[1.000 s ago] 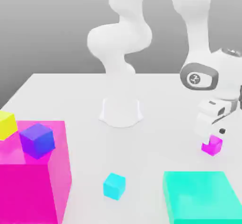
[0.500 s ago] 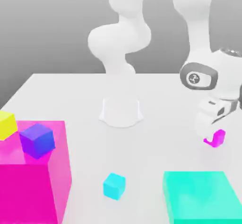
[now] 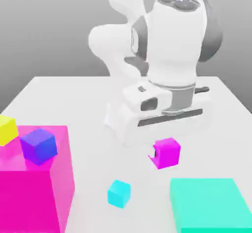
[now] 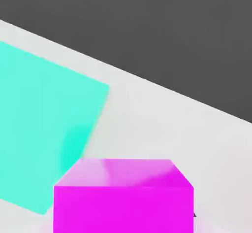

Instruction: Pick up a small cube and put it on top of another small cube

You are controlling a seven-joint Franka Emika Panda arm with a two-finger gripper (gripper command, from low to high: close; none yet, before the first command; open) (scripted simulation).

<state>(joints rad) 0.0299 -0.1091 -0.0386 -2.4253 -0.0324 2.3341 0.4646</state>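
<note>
A small magenta-pink cube (image 3: 168, 152) hangs in the air just under the white hand, clear of the table. My gripper (image 3: 161, 154) is shut on this small cube, and a dark fingertip shows at the cube's left face. In the hand view the same cube (image 4: 123, 197) looms close in front. A small cyan cube (image 3: 119, 193) rests on the table, below the held cube and toward the exterior view's left.
A flat teal block (image 3: 209, 210) lies at the front right and appears again as the teal block (image 4: 39, 128) beyond the held cube. A large magenta block (image 3: 34, 192) at the front left carries a purple cube (image 3: 38, 146). A yellow cube (image 3: 7, 128) sits behind it. The arm's base (image 3: 126, 116) stands mid-table.
The gripper closed on the small magenta cube at the exterior view's right and lifted it. It then swung with the cube toward the middle, nearer the cyan cube.
</note>
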